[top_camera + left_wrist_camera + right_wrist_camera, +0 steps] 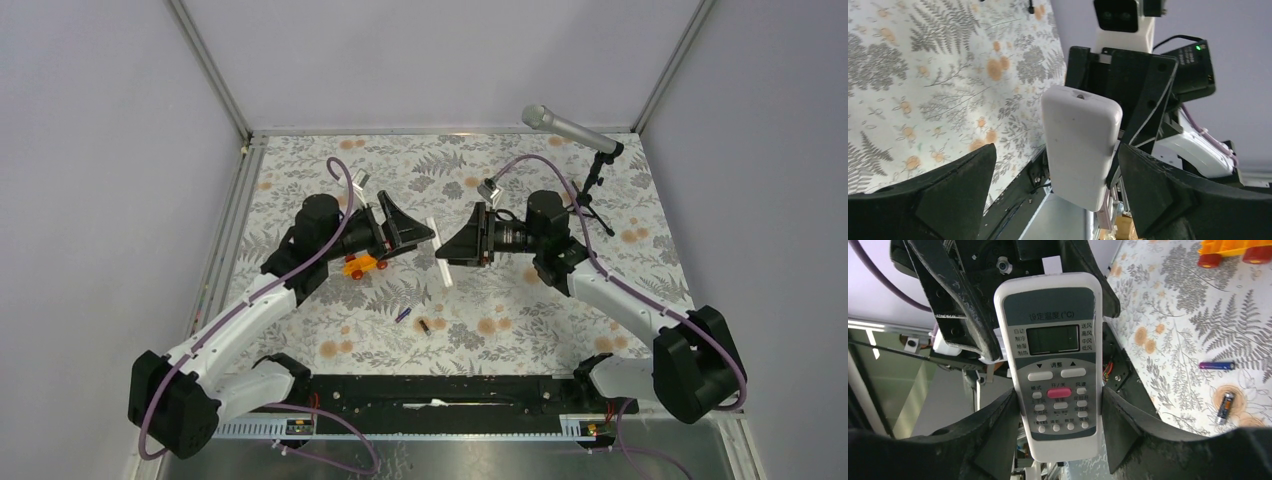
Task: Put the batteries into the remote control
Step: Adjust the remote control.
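the remote control [1053,340] is up off the table [520,330], held in the middle of the workspace where the two arms meet. the right gripper [1059,395] has it: its two black fingers [998,425] press against the handset's long sides at the lower, button end, and the dark screen and rows of buttons face that wrist's camera. from above the handset shows only as a thin white strip standing on edge between the two gripper tips. the left gripper [1057,155] faces it from the other side with its jaws spread wide. in its wrist view the plain white back sits between the fingers [953,190] with a clear gap on each side, so that hand grips nothing. the two batteries lie loose on the fern-and-flower cloth, nearer the arm bases than the handset: the blue-purple battery [402,314] and the dark battery [425,326] are close together but not touching, each at its own angle. an orange toy car [362,264] rests on the cloth just beside and below the left gripper. a microphone [565,128] on a small stand is at the far right corner, well apart from everything else.
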